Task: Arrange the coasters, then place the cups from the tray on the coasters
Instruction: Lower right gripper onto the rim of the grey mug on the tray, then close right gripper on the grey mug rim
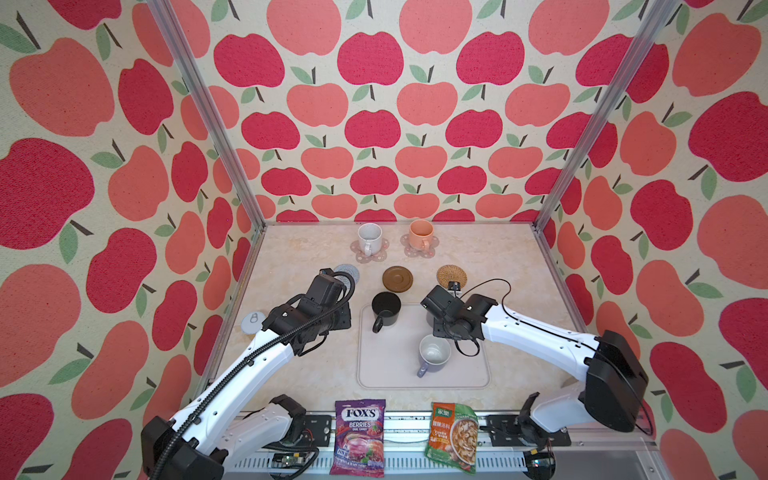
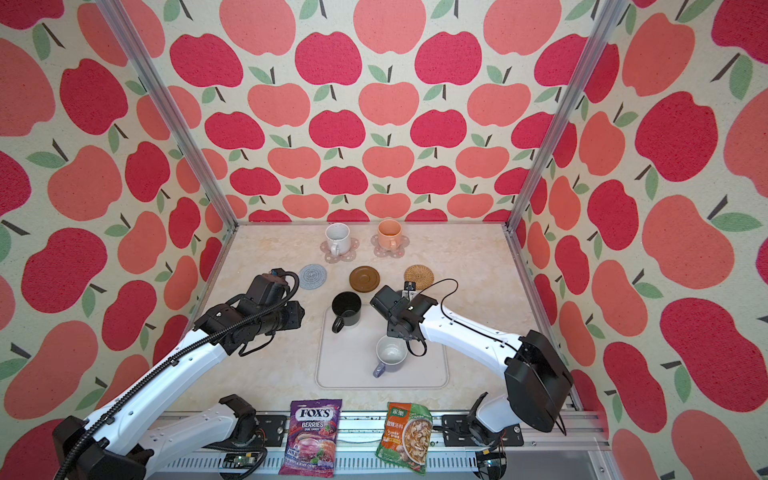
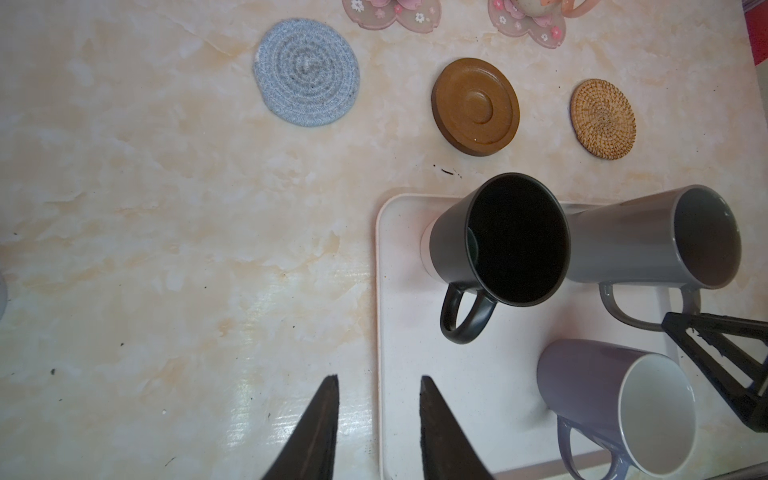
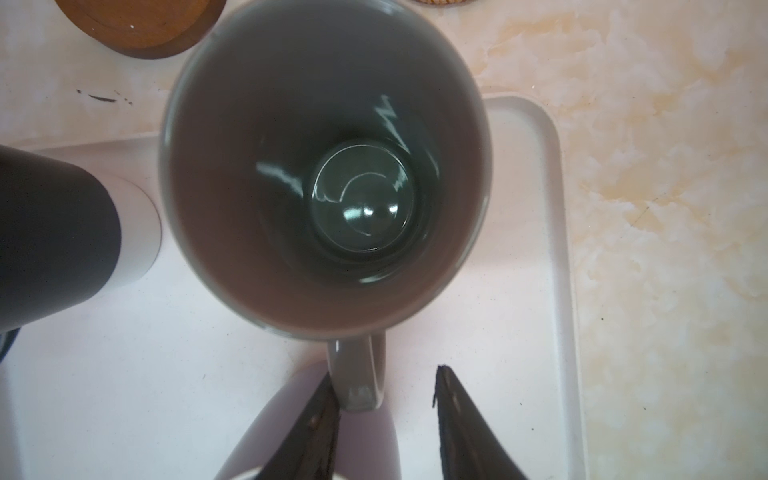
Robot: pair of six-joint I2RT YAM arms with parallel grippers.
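On the pale tray stand a black cup, a lavender-grey cup and a dark grey cup. My right gripper is open around the dark grey cup's handle; one finger touches it and a gap shows at the other. My left gripper hangs open and empty over the tray's left rim. At the back, a speckled white cup and a peach cup each stand on a pink flower coaster. The grey woven, brown and rattan coasters lie bare.
A Fox's candy bag and a green soup packet lie along the front edge. A small white round disc sits by the left wall. Apple-patterned walls with aluminium posts close in the table on three sides.
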